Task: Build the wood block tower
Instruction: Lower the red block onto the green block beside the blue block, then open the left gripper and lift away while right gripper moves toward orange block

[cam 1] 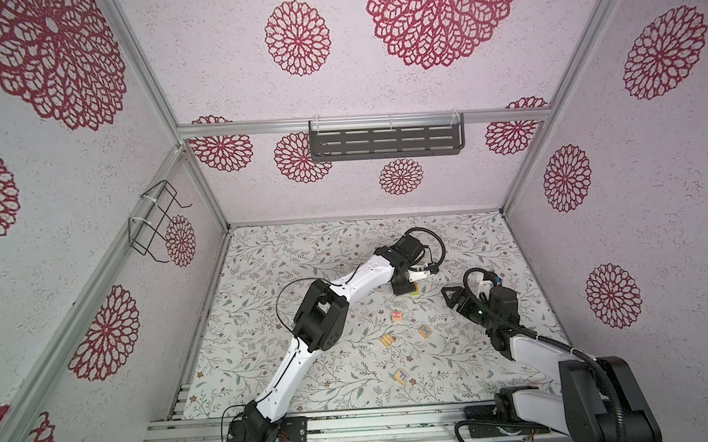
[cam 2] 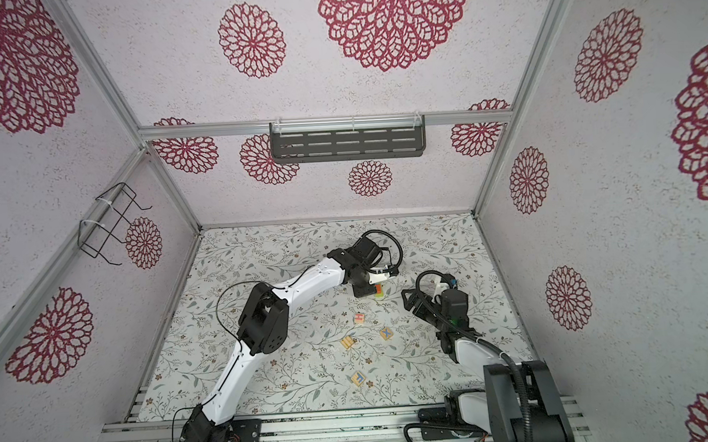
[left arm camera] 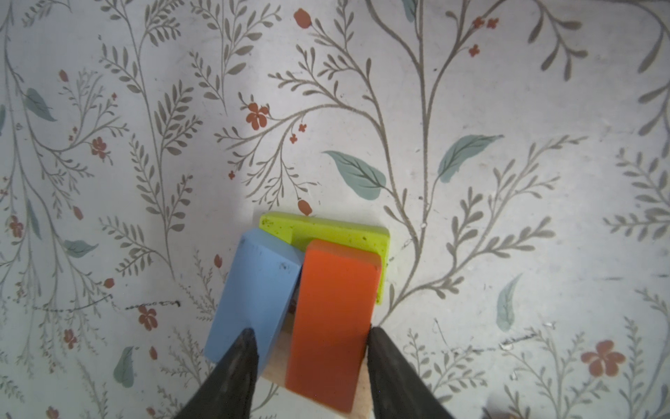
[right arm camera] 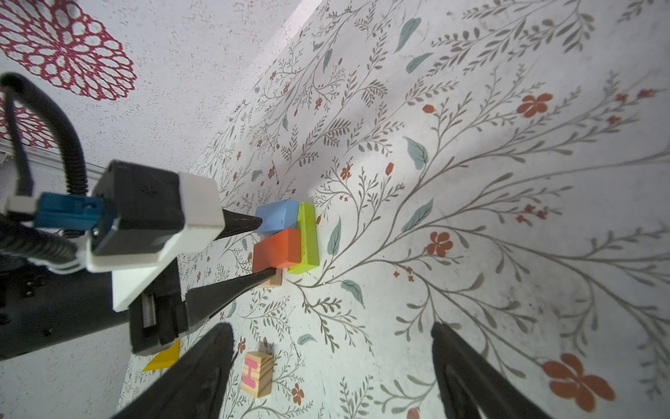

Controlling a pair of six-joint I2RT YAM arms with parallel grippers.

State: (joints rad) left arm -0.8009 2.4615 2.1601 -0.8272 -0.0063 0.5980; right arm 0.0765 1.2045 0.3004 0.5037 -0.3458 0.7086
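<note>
Four letter cubes lie loose on the desk [cam 1: 344,380] in front of me. The striped cube [cam 1: 387,341] is furthest left, the H cube [cam 1: 397,316] is behind it, and the blue-marked cube [cam 1: 402,376] is nearest my base rail. The X cube [cam 1: 425,331] is off to the right. A yellow block [right arm camera: 161,361] peeks out beside my left wrist, mostly hidden by it. From above, that wrist covers nearly all of the tower [cam 1: 415,290], leaving only an orange and lime sliver showing.

Left arm: base at the near rail, elbow high, forearm stretched out past centre, wrist bent straight down. My left fingers [left arm camera: 310,335] bracket the top layer. One tip is on the blue block [left arm camera: 257,290], which sits skewed, and the other is against the orange block [left arm camera: 333,319]. Squeezing or merely touching, I cannot tell. Under those lie the lime bar [left arm camera: 344,232] and the tan bar [left arm camera: 277,370] on the desk.

Right arm: reaching in from the near right corner, my right fingers [cam 1: 452,298] spread wide, gripping nothing, pointing at the tower from just beside it.

The wire basket [cam 1: 155,222] hangs on the left wall and the slotted shelf [cam 1: 385,139] on the back wall, both well apart from the blocks
</note>
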